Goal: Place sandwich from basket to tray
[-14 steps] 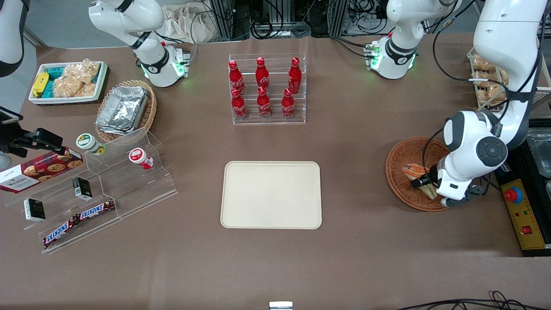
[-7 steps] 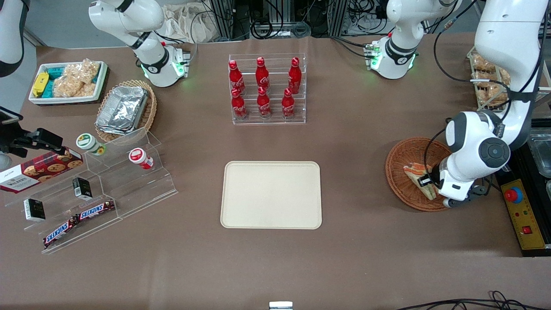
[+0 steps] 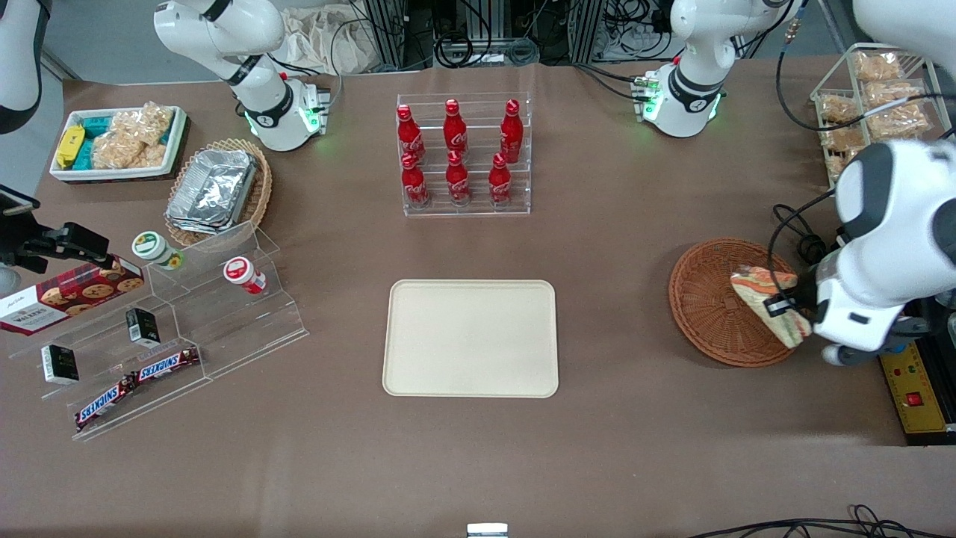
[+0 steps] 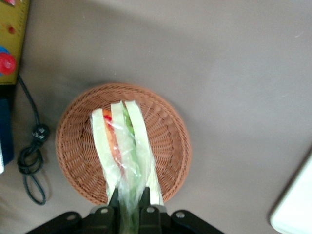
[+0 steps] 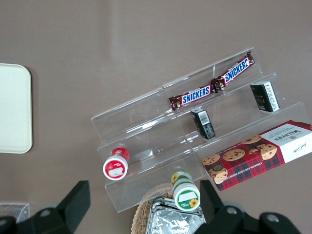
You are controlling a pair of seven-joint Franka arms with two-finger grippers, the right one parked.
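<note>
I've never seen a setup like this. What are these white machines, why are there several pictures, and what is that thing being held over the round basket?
The white machines are robot arms bolted to a brown table. One picture looks down on the whole table from the front; the other two come from small cameras on the arms' wrists.

The working arm ends in a gripper, a clamp with two jaws. The jaws are shut on a wrapped triangular sandwich, lifted above the reddish-brown basket. Its wrist camera looks straight down at that sandwich hanging over the basket.

The cream tray in the middle of the table has nothing on it; it is where the sandwich is meant to go.

Other things on the table: a clear rack of red bottles, stepped clear shelves with chocolate bars and a box of cookies, and a second basket of foil containers.
</note>
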